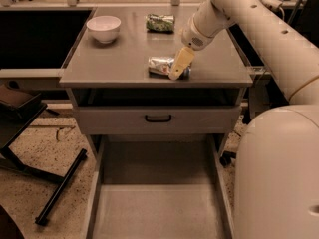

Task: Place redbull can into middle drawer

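The redbull can (160,65) lies on its side on the grey cabinet top (119,59), near the front edge and a little right of centre in the frame. The gripper (177,69) slants down from the upper right and overlaps the can's right end, its tip low at the surface. Whether it has hold of the can or is merely against it, I cannot tell. The white arm (239,14) runs from it to the upper right corner, and the robot's pale body (279,178) fills the lower right.

Further back on the same top, a green can (160,22) lies on its side, well apart from the redbull can. A white bowl (103,28) stands upright at the upper left; its inside looks empty.

Below the top, a closed drawer front with a black handle (158,118) faces the camera. Under it the middle drawer (159,208) is pulled out toward the bottom of the frame, showing only its plain grey floor and low side walls. A black stand (60,188) lies on the speckled floor at lower left.
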Controlling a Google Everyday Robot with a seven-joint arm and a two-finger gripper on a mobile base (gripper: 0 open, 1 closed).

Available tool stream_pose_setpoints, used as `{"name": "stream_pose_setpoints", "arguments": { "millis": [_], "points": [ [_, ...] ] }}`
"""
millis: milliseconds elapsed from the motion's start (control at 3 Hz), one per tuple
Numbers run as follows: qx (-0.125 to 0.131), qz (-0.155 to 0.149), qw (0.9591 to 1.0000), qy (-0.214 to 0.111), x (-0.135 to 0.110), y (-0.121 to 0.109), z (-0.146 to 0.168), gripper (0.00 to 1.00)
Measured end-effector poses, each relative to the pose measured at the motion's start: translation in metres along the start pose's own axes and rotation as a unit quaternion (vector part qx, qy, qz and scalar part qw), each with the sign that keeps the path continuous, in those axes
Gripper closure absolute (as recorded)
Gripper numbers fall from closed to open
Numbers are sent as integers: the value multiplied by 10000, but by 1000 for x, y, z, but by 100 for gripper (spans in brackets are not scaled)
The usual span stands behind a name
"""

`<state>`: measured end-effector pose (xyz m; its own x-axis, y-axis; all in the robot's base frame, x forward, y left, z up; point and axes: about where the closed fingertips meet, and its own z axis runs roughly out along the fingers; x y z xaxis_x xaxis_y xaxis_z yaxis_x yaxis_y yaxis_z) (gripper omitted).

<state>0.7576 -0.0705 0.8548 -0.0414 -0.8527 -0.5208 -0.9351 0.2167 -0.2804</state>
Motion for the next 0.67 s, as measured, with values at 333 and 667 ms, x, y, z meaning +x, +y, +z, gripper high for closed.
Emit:
{"name": "stream_pose_setpoints", "arguments": {
  "millis": [333, 667],
  "points": [
    [-2, 2, 10000, 0, 0, 0, 0, 19],
    [-2, 1, 10000, 0, 0, 0, 0, 43]
  ]
}}
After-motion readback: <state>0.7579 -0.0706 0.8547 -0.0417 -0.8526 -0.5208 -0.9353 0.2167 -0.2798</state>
